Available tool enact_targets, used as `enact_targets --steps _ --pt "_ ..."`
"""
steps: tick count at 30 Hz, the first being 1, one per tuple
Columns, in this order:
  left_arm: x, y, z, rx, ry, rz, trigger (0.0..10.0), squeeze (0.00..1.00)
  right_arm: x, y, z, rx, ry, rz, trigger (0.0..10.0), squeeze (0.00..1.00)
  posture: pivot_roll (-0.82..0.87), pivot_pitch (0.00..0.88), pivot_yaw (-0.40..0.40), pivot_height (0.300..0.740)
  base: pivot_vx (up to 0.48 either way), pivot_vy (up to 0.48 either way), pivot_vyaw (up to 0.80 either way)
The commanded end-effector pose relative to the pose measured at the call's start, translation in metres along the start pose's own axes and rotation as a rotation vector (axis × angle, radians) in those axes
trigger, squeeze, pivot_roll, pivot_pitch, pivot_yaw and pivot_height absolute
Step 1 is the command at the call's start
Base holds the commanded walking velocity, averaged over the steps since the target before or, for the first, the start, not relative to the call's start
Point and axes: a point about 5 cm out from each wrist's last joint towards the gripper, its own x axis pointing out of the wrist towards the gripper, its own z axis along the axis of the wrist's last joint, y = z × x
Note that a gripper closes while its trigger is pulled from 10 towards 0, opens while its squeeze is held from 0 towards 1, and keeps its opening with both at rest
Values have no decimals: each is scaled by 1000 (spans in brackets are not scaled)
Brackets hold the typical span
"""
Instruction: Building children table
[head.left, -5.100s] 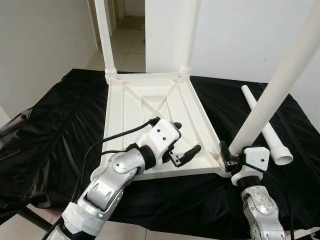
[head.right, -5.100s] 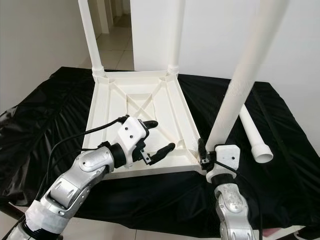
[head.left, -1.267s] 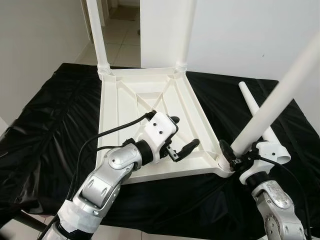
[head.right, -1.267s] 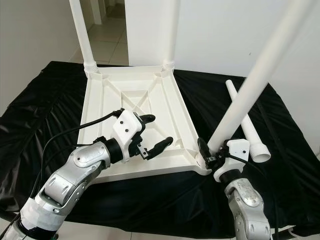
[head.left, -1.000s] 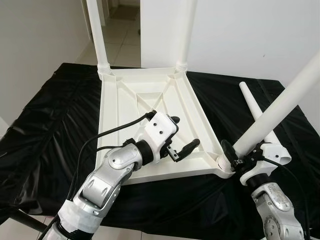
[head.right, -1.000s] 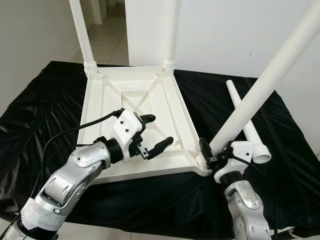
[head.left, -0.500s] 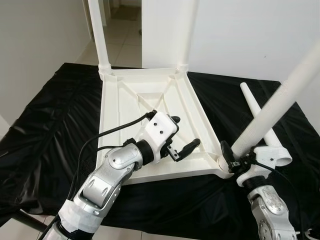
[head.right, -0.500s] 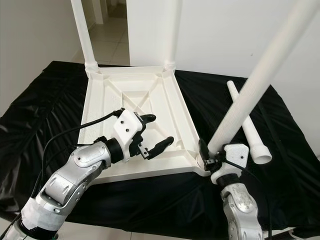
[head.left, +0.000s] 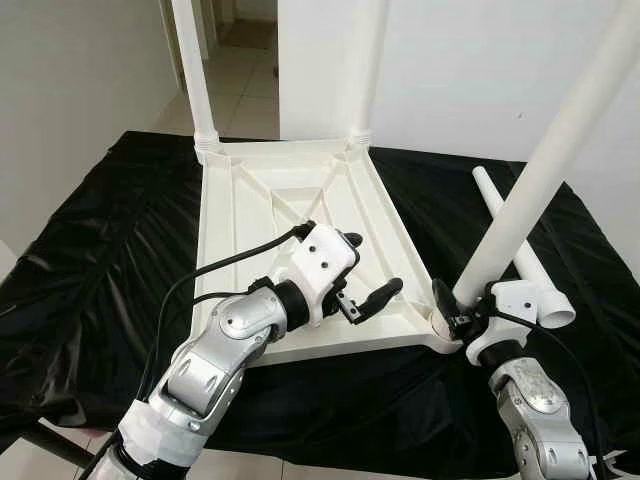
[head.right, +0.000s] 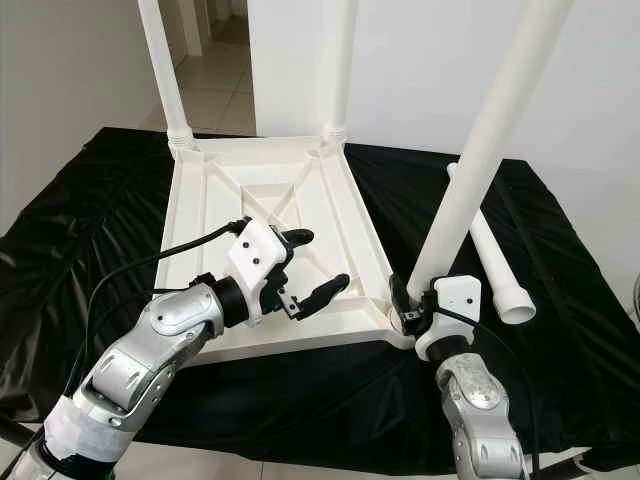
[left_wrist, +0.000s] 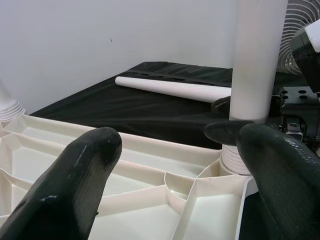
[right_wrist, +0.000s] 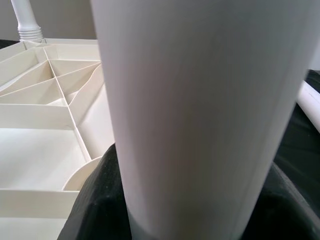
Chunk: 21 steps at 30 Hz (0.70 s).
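The white table top (head.left: 250, 200) lies upside down on a black cloth, ribs facing up. Two white legs (head.left: 190, 70) (head.left: 368, 60) stand in its far corners. At the near right corner my right gripper (head.left: 456, 312) is shut on a third leg (head.left: 540, 170), low by its threaded end at the corner socket; the leg leans up and to the right. In the right wrist view this leg (right_wrist: 200, 100) is clamped between the fingers. My left gripper (head.left: 373, 265) hovers open over the near part of the top, holding nothing. A fourth leg (head.left: 515, 250) lies loose on the cloth at right.
The black cloth (head.left: 100, 260) covers the whole work surface and hangs over its near edge. White walls stand behind, with a doorway to a tiled floor (head.left: 250, 90) at the back left. A fan grille (left_wrist: 300, 20) is beyond the held leg.
The leg in my right gripper has swung from a strong rightward lean to a steeper, more upright stand at the corner. My left gripper has stayed open in place.
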Motion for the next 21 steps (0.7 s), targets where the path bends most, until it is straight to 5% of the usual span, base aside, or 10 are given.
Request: enact_targets --steps 1,21 --pt "0 -2 1 4 0 -42 10000 0 -9 2 -40 31 229 0 10000 0 -20 84 15 740 0 0 0" --pt "1 -3 1 3 -5 -39 10000 0 2 -6 -32 29 249 -15 10000 0 -24 85 17 740 0 0 0"
